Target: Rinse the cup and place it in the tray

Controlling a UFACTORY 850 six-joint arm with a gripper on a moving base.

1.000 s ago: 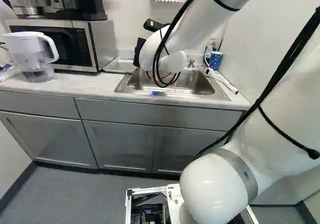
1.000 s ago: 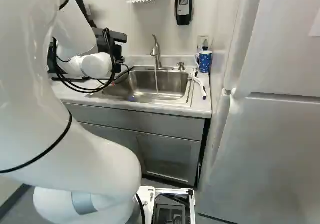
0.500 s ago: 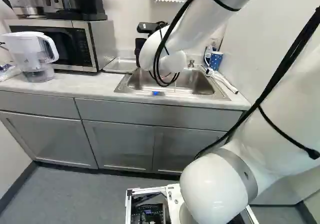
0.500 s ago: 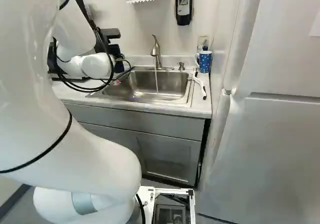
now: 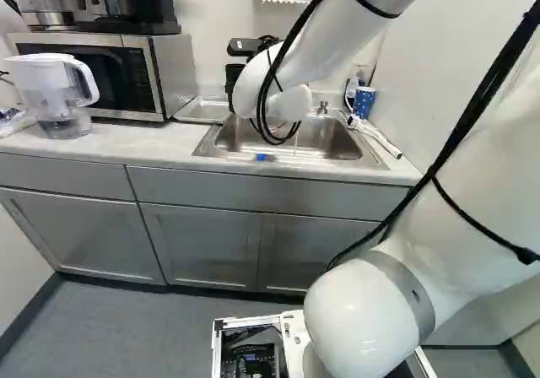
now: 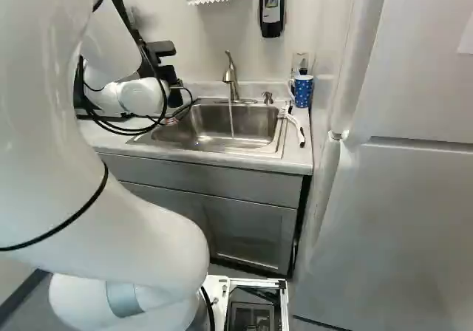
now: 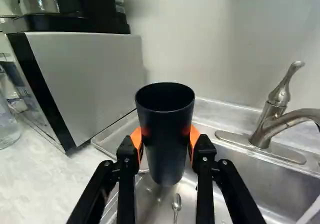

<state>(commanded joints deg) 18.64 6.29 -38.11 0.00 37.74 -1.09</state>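
Fingers (image 7: 136, 138) closed on a black cup (image 7: 166, 139), tray (image 5: 202, 110) near

Both orange pads press the cup from opposite sides, and it hangs mouth up in the gripper (image 7: 165, 138), near the sink's (image 6: 244, 129) tray side, well apart from the stream (image 6: 231, 121) falling from the faucet (image 6: 230, 78). If the rinse is done, I'd guess the tray comes next. What worries me is slipping: should those walls be wet, the cup could slide or twist between the pads. Carried too low, its foot might knock the tray's rim; swung too wide, it might bump the microwave (image 7: 95, 79). Let go half on the rim, it would likely topple, perhaps into the sink beside the spoon (image 7: 176, 204).

From over here I can't tell whether the cup has been rinsed. Its inside is too dark to show any water, and its underside is out of sight. Part of the tray is hidden behind the cup and fingers in the wrist view, and the arm's wrist and cables cover much of the grip in the base views.
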